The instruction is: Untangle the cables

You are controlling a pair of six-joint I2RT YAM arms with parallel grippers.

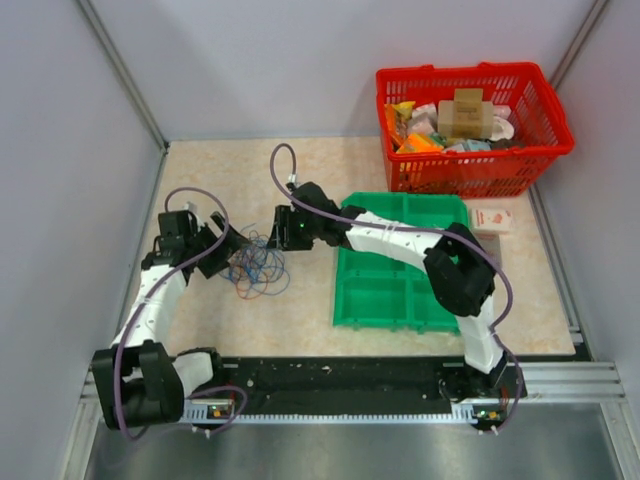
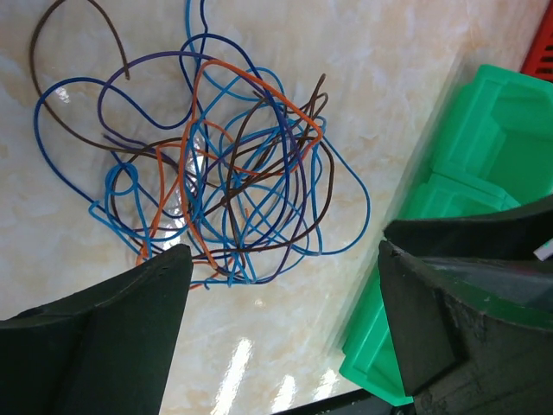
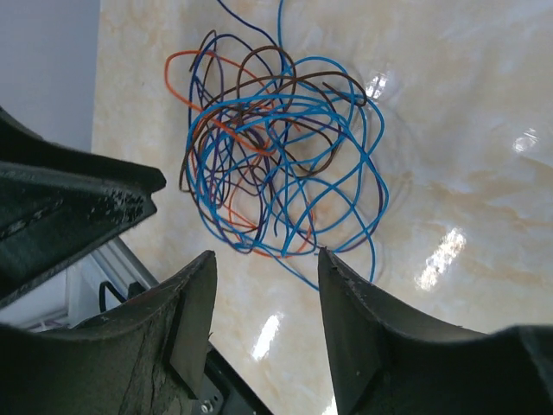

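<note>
On the pale marbled table (image 1: 230, 170), near the green plastic tray (image 1: 375, 300): a messy ball of thin blue, orange and brown cables (image 2: 233, 181). Left jaws wide open, right jaws half open, nothing held. Pinch one loose outer loop, pull slowly. Hard to tell which crosses which.

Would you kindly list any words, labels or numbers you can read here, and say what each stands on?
No text can be read in any view.
The small white box beside the green tray: reddish print, too blurred to read.
The packets in the red basket: too small to read.
</note>
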